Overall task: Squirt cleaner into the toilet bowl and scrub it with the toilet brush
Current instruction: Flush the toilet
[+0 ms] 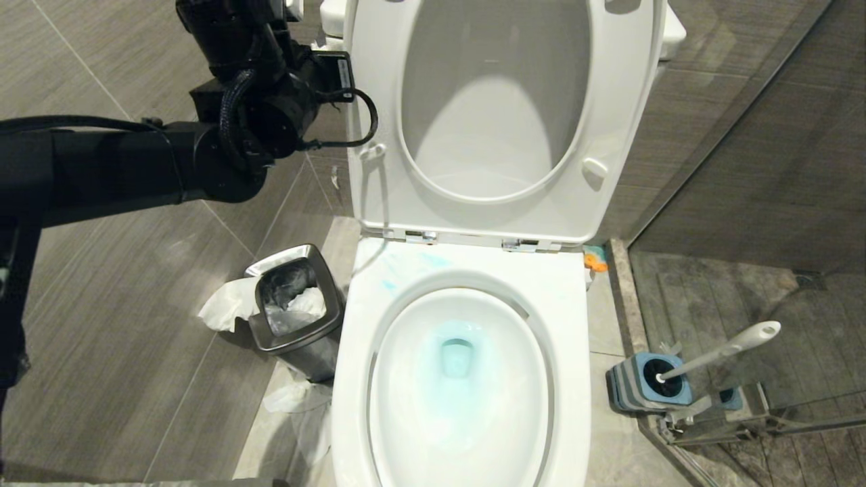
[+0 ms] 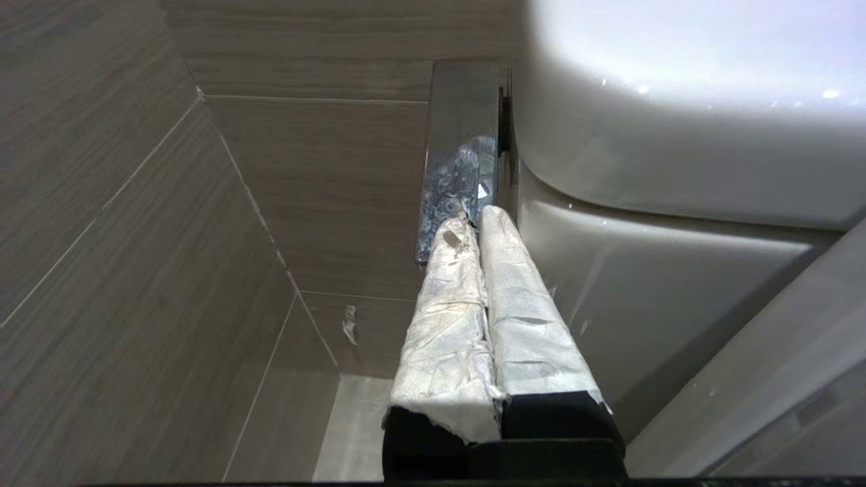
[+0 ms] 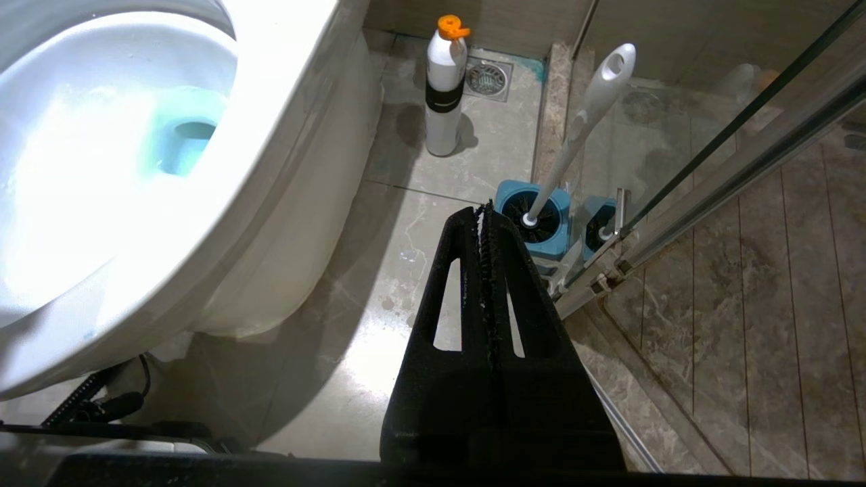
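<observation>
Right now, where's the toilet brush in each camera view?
Head view: toilet brush low right, standing in its blue holder beside the glass door.
Left wrist view: not in it.
Right wrist view: the brush just beyond the shut right gripper.
Shared landmark: the toilet bowl with blue-tinted water.

Glossy white ceramic forms the toilet bowl (image 1: 467,270), its water tinted by thin turquoise cleaner (image 1: 459,352). The left gripper (image 2: 473,220) wears crinkled white wrapping; just beyond its tips sits a polished chrome lever (image 2: 463,135). The right gripper (image 3: 484,213) is matt black, rough-edged; ahead of it stands the smooth white plastic toilet brush (image 3: 582,128).
</observation>
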### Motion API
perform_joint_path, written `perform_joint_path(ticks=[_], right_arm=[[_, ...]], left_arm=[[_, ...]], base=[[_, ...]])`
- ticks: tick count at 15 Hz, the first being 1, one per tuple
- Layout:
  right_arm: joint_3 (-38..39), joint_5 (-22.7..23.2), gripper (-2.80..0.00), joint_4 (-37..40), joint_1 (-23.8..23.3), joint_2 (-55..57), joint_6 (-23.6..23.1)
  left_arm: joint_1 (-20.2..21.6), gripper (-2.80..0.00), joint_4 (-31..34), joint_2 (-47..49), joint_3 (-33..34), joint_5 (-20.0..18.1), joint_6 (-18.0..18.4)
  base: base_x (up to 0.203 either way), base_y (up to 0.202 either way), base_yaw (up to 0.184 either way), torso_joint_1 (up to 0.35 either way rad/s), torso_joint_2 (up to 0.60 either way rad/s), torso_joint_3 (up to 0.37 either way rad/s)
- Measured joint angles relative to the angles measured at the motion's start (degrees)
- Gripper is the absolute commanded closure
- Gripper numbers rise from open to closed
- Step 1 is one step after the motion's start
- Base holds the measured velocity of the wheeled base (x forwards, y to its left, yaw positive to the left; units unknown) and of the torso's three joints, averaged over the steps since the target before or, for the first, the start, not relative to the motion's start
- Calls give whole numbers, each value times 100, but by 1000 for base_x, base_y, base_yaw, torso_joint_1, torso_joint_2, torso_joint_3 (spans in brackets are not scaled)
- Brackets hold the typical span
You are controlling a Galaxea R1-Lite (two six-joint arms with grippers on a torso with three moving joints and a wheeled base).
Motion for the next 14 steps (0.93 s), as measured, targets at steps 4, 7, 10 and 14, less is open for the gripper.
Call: perform_joint_path(ticks=[4,7,10,14], right_arm=[[0,2,0,0,0,0,0],[0,0,0,-2,0,0,1],[0,2,0,-2,0,0,0],[0,0,0,-1,0,0,1]], left_arm=[[11,0,173,240,-28,-44,9],[17,0,367,407,-38,-55,11],[17,0,350,511,-41,-55,13],[22,0,292,522,-43,-63,17]], base=[[0,0,0,0,0,0],[0,0,0,0,0,0],[0,0,0,0,0,0],[0,0,0,0,0,0]])
